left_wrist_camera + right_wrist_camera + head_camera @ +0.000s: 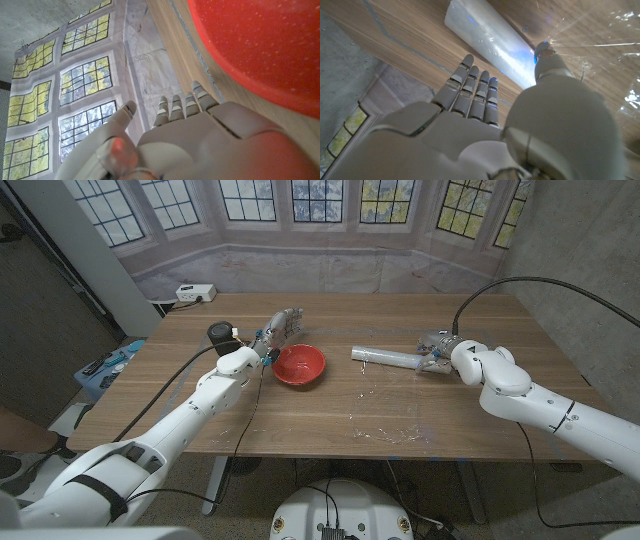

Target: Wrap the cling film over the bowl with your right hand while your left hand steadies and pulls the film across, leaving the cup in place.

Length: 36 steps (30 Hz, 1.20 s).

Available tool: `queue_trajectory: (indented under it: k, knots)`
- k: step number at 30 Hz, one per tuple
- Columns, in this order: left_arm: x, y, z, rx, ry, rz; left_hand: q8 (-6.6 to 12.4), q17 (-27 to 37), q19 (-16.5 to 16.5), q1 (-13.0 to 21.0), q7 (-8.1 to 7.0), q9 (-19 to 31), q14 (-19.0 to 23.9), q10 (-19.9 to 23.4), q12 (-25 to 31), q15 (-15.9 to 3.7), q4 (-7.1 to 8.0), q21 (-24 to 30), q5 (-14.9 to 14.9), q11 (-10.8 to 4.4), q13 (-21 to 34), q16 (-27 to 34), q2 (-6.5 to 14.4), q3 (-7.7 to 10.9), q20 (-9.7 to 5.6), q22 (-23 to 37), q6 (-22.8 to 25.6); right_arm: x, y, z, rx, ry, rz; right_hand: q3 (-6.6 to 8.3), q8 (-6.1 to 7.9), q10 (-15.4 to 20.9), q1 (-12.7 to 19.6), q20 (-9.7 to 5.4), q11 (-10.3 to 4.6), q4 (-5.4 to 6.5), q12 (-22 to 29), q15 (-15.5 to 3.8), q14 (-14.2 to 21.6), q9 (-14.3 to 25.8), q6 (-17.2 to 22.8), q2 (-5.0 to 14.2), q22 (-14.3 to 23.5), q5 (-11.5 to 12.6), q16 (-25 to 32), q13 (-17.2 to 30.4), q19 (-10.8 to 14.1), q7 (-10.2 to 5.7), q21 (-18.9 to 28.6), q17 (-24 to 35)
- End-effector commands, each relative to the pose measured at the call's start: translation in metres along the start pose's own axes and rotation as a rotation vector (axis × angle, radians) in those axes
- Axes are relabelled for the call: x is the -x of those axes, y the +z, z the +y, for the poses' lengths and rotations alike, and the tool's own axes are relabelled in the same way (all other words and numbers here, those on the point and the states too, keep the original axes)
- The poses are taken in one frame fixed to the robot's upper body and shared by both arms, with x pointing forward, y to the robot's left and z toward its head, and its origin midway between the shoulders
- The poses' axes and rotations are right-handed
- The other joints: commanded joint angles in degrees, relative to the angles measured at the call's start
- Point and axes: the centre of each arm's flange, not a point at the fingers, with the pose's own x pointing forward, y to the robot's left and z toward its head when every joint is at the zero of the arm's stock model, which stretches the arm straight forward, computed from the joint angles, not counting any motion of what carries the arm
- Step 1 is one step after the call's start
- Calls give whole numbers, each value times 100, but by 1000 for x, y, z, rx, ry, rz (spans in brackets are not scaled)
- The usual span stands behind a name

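A red bowl (300,365) (260,45) sits left of the table's middle. My left hand (277,328) (200,135) stands just past the bowl's far-left rim, fingers straight and apart, holding nothing. A black cup (219,333) stands to the left of that hand. The cling film roll (385,357) (490,42) lies right of the bowl. My right hand (437,348) (485,120) is at the roll's right end, fingers stretched along one side and the thumb at the other, not closed around it. Loose clear film (390,418) (620,30) lies crinkled on the table nearer to me.
A thin cable (250,405) runs along my left arm over the table's front left. A white power strip (195,293) lies on the table's far-left corner, and a blue item (100,372) sits off the left edge.
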Motion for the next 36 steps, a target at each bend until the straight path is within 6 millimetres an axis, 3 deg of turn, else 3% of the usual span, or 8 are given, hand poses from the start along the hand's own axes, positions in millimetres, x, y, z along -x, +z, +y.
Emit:
queue_trajectory:
  k: [1, 12, 18, 32, 36]
  knots:
    - [0, -3, -1, 9, -2, 0, 11, 24, 91, 18, -8, 23, 45, 75, 46, 40, -5, -11, 16, 29, 33, 18, -34, 53, -100, 7, 85, -3, 10, 1, -1, -9, 14, 37, 71, 117, 81, -181, -104, 6, 24, -511, 127, 9, 186, -24, 27, 61, 30, 30, 116, -75, 48, 11]
    - [3, -5, 2, 11, 4, 0, 18, 22, 99, 19, -18, 25, 47, 117, 52, 39, -7, -30, 15, 33, 35, 6, -34, 65, -136, 3, 132, -6, 18, 7, 10, -33, 17, 101, 157, 536, 232, -344, -298, -15, 100, -765, 550, 0, 650, 4, 31, 104, 100, 44, 357, -307, 87, 18]
    - [3, -6, 3, 12, 1, 1, 14, 24, 100, 13, -15, 26, 59, 136, 55, 40, 0, -42, 13, 20, 36, 7, -34, 68, -125, 2, 139, -9, 22, 9, 15, -50, 22, 161, 264, 1083, 298, -464, -476, 9, 207, -947, 959, -9, 1198, 34, 42, 111, 142, 60, 547, -492, 108, 32]
    - [4, -10, 5, 21, 6, 8, 3, 23, 107, 8, -29, 27, 75, 167, 56, 39, 2, -62, 12, 25, 39, 1, -37, 79, -104, 1, 140, -14, 27, 16, 48, -35, 26, 232, 286, 1275, 387, -529, -524, 0, 224, -997, 1183, -13, 1423, 77, 44, 118, 159, 80, 570, -561, 87, 54]
    - [4, -10, 5, 22, 5, 11, 2, 23, 114, 9, -30, 28, 76, 176, 57, 39, 2, -66, 13, 22, 39, -2, -35, 83, -104, 1, 146, -14, 27, 18, 47, -63, 31, 316, 351, 1531, 486, -597, -589, -5, 299, -1020, 1464, -17, 1756, 131, 46, 123, 218, 134, 672, -666, 101, 107]
